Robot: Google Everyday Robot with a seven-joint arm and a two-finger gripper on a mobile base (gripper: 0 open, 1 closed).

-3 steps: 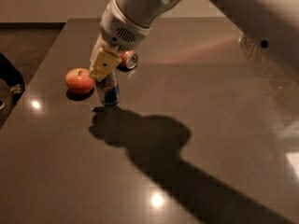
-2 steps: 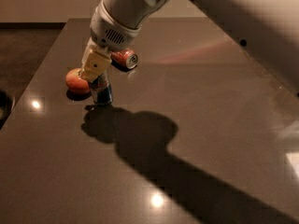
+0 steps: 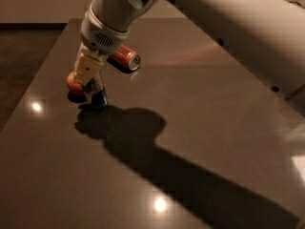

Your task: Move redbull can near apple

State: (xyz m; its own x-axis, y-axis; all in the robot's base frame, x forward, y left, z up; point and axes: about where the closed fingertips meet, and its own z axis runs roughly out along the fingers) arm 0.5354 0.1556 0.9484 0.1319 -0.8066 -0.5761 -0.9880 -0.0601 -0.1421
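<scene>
Dark tabletop (image 3: 205,123), far left: gripper (image 3: 90,80) opening around upright redbull can (image 3: 98,97), just beside apple (image 3: 72,83); placement looks done, release under way.

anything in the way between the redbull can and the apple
Nothing visible does. The gripper is releasing the redbull can, which stands upright on the table, right beside the apple, with no object between them; whether they touch cannot be told. The red soda can lies farther back, out of the way.
</scene>
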